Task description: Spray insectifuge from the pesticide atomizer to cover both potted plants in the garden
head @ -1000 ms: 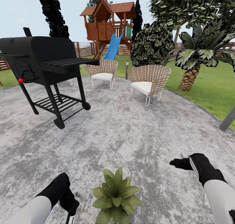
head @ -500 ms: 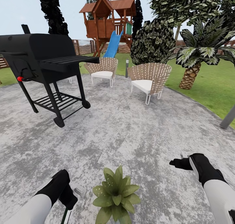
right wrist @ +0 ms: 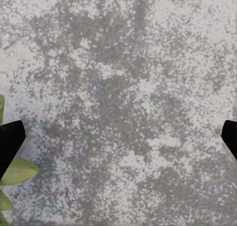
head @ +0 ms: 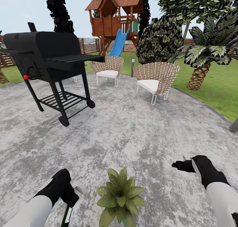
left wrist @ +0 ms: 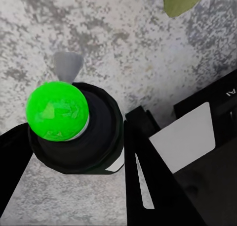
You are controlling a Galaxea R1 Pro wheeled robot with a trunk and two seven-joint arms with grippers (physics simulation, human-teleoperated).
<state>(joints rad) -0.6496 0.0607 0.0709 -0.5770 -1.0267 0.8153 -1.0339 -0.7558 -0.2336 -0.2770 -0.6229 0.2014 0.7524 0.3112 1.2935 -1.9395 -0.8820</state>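
Gripping the pesticide atomizer (left wrist: 74, 129), the left gripper (left wrist: 123, 152) had its black fingers clamped on the dark bottle body, green-topped cap and pale nozzle pointing out over the paved patio (left wrist: 148, 48). In head view left gripper (head: 67, 195) sat low at the near edge, bottle (head: 67, 215) hanging below it, roughly upright, label patch showing. Just beside it, toward the robot's right, one potted plant (head: 119, 197) sat on the patio, leaves close to but apart from the bottle; pot hidden under leaves. Left arm clearly nearer to the plant. Right gripper (head: 184, 165) hovered on the plant's other side, further off, fingers spread with nothing between them in its wrist view, leaf tips (right wrist: 15, 171) at frame edge. Spray likely needs the nozzle turned toward the rosette; nozzle heading relative to plant hard to tell.
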